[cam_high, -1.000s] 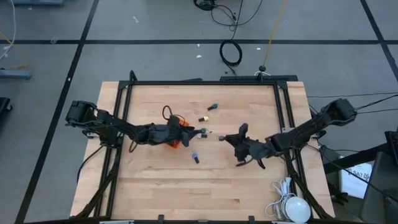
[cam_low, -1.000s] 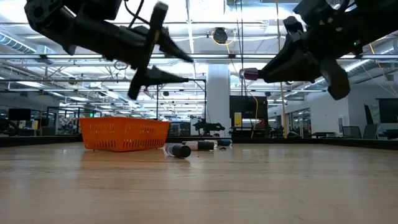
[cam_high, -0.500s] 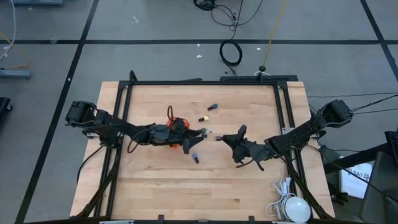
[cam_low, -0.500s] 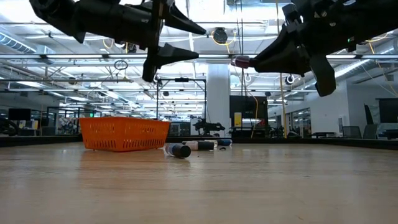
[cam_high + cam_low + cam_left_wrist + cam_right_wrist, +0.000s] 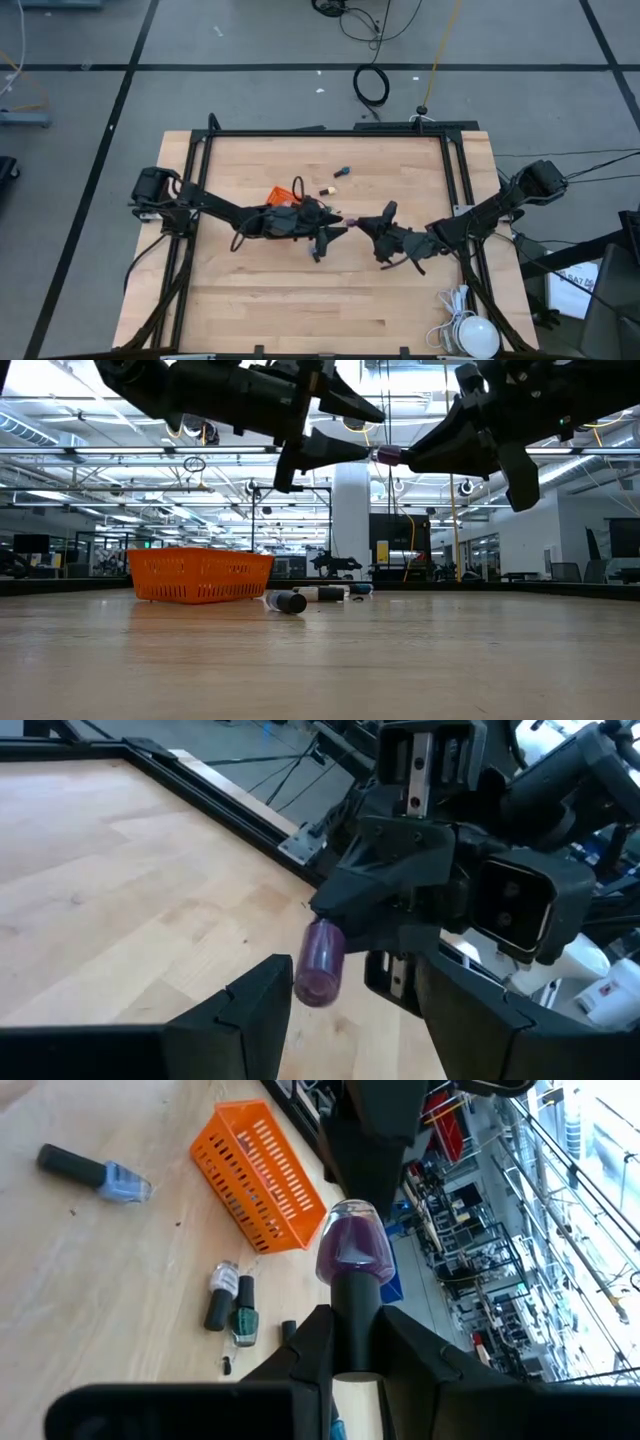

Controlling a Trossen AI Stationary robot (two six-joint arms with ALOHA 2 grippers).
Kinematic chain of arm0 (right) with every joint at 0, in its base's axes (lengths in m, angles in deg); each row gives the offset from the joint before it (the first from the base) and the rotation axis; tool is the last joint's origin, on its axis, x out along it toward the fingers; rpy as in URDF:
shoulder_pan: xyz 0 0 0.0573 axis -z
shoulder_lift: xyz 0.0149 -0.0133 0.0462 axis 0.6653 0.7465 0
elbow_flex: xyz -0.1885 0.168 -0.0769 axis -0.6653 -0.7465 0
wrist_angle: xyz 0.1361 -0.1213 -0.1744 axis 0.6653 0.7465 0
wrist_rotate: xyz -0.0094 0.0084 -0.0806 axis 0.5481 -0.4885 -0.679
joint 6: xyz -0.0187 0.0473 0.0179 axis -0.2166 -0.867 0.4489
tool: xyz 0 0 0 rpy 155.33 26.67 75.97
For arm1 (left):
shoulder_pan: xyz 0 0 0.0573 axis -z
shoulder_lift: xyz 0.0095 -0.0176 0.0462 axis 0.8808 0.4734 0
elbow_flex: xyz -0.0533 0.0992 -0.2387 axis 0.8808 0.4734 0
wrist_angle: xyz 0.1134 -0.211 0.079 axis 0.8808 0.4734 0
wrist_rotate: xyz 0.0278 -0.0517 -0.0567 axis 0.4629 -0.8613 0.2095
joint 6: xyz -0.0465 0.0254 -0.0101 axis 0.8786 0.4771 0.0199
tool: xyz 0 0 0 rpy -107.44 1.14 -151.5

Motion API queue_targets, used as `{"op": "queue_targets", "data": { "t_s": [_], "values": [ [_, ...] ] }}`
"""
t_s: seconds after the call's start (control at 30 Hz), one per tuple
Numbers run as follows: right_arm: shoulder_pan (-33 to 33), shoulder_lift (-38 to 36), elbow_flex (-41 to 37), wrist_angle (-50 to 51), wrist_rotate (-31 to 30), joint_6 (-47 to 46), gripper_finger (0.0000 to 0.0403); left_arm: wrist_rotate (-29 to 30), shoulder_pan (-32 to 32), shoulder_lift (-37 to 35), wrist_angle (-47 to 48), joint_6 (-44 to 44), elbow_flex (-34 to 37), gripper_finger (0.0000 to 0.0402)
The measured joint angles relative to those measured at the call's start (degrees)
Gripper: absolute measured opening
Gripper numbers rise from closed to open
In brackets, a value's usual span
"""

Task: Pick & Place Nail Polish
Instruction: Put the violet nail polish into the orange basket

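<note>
My right gripper [image 5: 364, 222] is shut on a purple nail polish bottle [image 5: 352, 1248] and holds it high over the table's middle. My left gripper [image 5: 338, 224] is open right in front of it; its fingertips [image 5: 372, 452] stand just short of the bottle's glass end [image 5: 320, 960], apart from it. The orange mesh basket [image 5: 200, 575] stands on the table, partly hidden under my left arm in the high view [image 5: 275, 193]. Several more bottles lie on the wood: a blue one [image 5: 95, 1170], two side by side [image 5: 230, 1305] and one more toward the far edge [image 5: 343, 171]. My right gripper pinches the bottle's dark cap [image 5: 355, 1305] between its two fingers. The fingers come level from the table's right and lie along the bottle. The bottle is lifted clear of the table and lies about level, its purple glass end [image 5: 385, 456] pointing toward the table's left.
Black frame rails [image 5: 455, 180] run along the table's left, right and far edges. A white round object with a coiled cable [image 5: 470, 335] sits at the near right corner. Bare wood lies toward the near edge [image 5: 300, 300].
My left gripper has gone toward the table's right edge, up to the purple bottle, and has stayed open. My right gripper has shifted a little toward the table's left with the bottle and then kept still. The basket and loose bottles have not moved.
</note>
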Motion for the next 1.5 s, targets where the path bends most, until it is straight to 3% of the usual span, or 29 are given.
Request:
{"op": "queue_targets", "data": {
  "t_s": [0.5, 0.7, 1.0, 1.5],
  "values": [
    [0.0, 0.0, 0.0, -1.7, 0.2, 0.0, 0.0049, 2.0, -0.7, 2.0, -0.4, 1.5, -0.2, 0.0209],
    [0.0, 0.0, 0.0, -2.1, 0.2, 0.0, 0.0049, 1.5, -1.3, 3.0, -2.1, 3.7, -0.3, 0.0209],
    [0.0, 0.0, 0.0, -2.0, 0.1, 0.0, 0.0049, -0.5, -1.1, 8.5, -3.1, 2.3, -5.8, 0.0209],
    [0.0, 0.0, 0.0, -1.9, 0.1, -0.1, 0.0049, -2.2, -2.0, 8.7, -3.6, 2.2, -6.1, 0.0207]
  ]
}}
